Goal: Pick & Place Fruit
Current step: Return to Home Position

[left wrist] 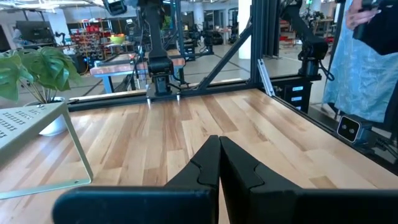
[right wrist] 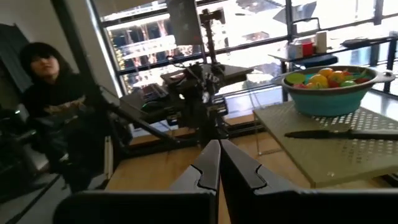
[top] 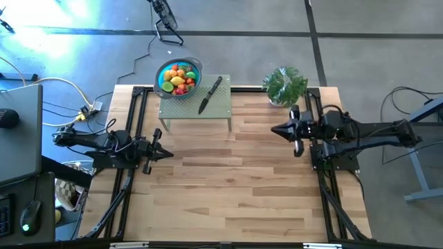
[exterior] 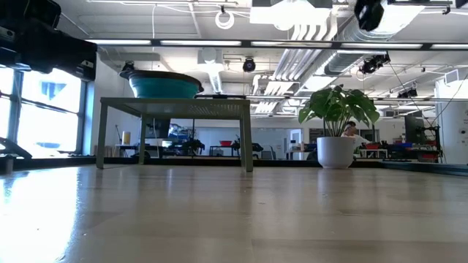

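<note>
Several small toy fruit pieces [top: 178, 77], red, orange, yellow and green, lie heaped in a blue bowl [top: 194, 68] that stands on a low pale green perforated stand [top: 197, 105] at the table's far side. In the right wrist view the fruit [right wrist: 326, 79] shows over the bowl's rim. My left gripper [top: 168, 153] is shut and empty, held level at the table's left. My right gripper [top: 275, 129] is shut and empty, held level at the table's right, well apart from the bowl. Both wrist views show the fingertips [left wrist: 219, 142] [right wrist: 219, 144] closed together.
A black-handled knife [top: 210, 95] lies on the stand beside the bowl. A leafy potted plant [top: 284, 85] stands at the far right of the table. The bare wooden tabletop [top: 235, 180] spreads between the arms. A person [right wrist: 53, 93] shows beyond the table's near side.
</note>
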Robot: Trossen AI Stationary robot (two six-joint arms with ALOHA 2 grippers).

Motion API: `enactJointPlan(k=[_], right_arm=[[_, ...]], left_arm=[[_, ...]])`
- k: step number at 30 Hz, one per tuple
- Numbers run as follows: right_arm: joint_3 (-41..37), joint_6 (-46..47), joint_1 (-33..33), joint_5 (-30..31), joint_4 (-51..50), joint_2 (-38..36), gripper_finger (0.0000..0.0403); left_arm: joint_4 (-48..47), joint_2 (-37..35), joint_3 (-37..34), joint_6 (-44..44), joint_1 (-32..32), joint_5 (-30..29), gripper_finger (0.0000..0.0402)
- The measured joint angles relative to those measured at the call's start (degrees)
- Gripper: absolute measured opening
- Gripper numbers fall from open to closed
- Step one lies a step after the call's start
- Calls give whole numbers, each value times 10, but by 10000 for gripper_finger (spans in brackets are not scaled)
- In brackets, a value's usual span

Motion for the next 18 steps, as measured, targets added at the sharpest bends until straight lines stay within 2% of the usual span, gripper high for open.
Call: enactJointPlan(k=[10, 18], right_arm=[[-103, 14, 0, -24, -1, -133, 3], [-160, 14, 0, -37, -2, -205, 3]], left_arm=[[0, 0, 0, 0, 0, 0, 0], [0, 0, 0, 0, 0, 0, 0]])
